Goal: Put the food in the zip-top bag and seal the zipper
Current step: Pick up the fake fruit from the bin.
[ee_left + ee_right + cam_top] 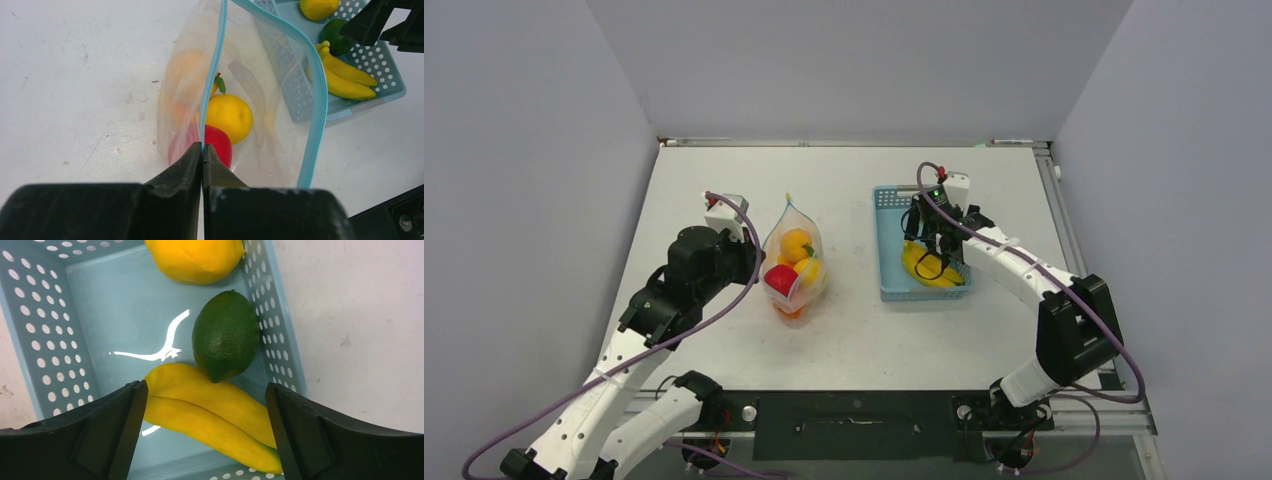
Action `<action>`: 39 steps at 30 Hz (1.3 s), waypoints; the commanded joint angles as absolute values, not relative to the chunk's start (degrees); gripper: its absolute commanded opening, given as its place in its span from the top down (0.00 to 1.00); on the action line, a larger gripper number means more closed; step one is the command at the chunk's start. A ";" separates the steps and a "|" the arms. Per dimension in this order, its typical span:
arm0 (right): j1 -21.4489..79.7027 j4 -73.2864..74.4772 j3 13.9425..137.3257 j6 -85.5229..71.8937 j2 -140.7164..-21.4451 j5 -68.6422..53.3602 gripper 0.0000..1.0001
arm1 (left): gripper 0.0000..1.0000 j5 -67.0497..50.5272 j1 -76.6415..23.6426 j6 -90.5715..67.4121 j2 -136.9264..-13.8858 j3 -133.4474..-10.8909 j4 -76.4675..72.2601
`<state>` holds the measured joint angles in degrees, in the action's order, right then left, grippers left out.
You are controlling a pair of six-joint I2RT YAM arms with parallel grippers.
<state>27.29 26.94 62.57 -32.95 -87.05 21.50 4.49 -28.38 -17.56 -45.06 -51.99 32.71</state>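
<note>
White desk (844, 340), left gripper (202, 150) clenched on light-blue zipper strip (214, 65) of clear crinkly zip-top bag (260, 60) left of centre holding red, orange, yellow plastic fruit (229, 117), right gripper (205, 385) released over light-blue perforated basket (30, 340) with yellow bananas (215, 417), dark green lime (226, 335)

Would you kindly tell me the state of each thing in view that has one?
left gripper: shut on the zipper.
zipper: unsealed.
zip-top bag: held up, mouth open, some food inside.
right gripper: open, empty, above the basket.
basket: holds bananas, a green fruit, a yellow fruit.
</note>
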 commanded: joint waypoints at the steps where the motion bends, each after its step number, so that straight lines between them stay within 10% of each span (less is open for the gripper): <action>1: 26.56 24.18 63.05 -36.34 -89.54 22.78 0.10 | 1.00 4.63 -28.04 -17.67 -44.82 -52.21 29.43; 39: 23.48 20.62 66.56 -41.86 -101.97 27.77 0.21 | 1.00 4.51 -28.04 -17.67 -45.07 -52.29 29.51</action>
<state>23.99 22.39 65.25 -41.17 -101.97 25.69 4.49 -28.38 -17.56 -45.06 -51.99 32.71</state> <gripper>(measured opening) 0.817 0.004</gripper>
